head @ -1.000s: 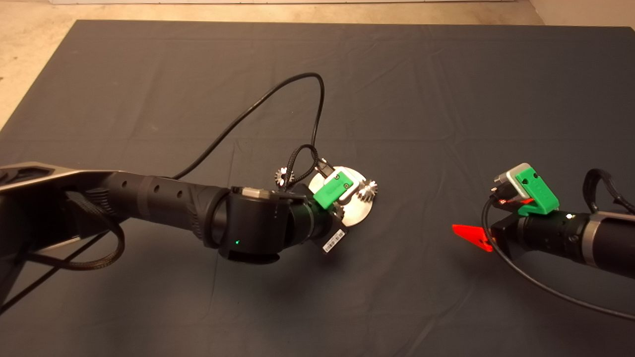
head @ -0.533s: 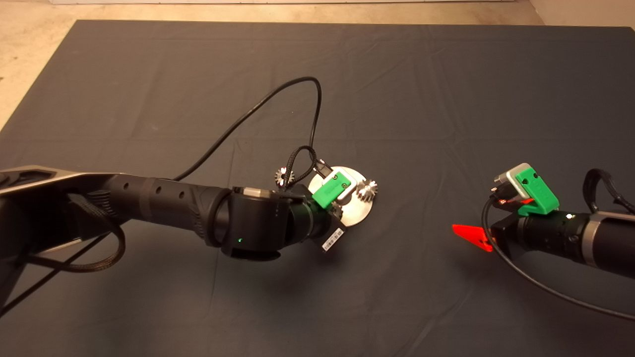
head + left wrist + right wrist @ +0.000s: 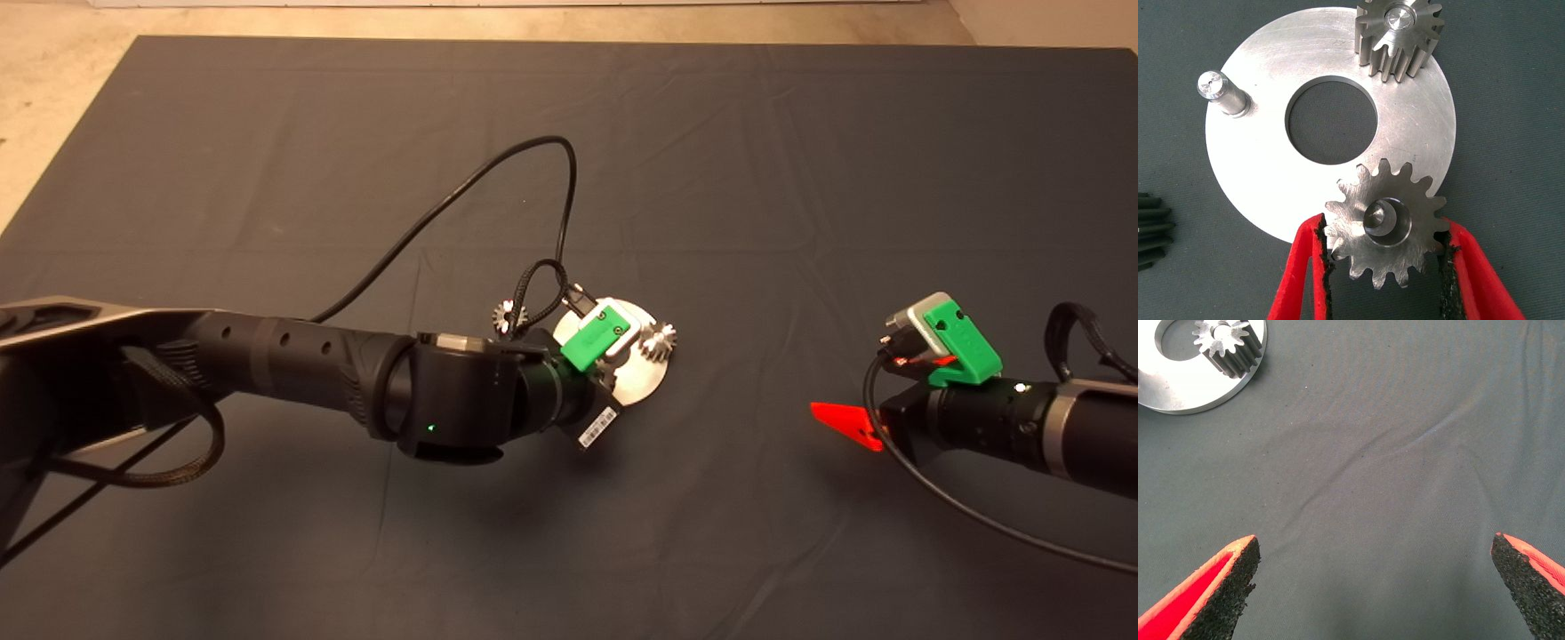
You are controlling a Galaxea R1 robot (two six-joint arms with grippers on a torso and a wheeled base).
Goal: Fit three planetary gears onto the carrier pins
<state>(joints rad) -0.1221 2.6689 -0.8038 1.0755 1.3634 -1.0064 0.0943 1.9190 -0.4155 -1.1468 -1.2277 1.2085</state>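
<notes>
My bench [image 3: 800, 160] with its dark mat spreads wide, and near its middle my left arm reaches over the silver disc [image 3: 1271, 193]. My right tool [image 3: 1375, 587] waits well apart over bare mat, fingers spread wide, nothing between them. My left tool [image 3: 1383, 267] is pinching a gear [image 3: 1386, 230] by its teeth, one pad on each side, right at the disc's rim. Through the gear's bore I can see the top of a pin [image 3: 1377, 217], sitting off-centre in the hole, so I judge the gear is only partly on, or tilted.

That is the danger: if I press down while bore and pin are not lined up, the gear may jam or cock on the peg, or slide the whole disc across the mat. Letting go too early could let it tip off the edge. One gear [image 3: 1399, 30] already sits on its pin; another pin [image 3: 1221, 93] stands bare; the last gear [image 3: 1151, 230] lies dark on the mat just beside the disc.
</notes>
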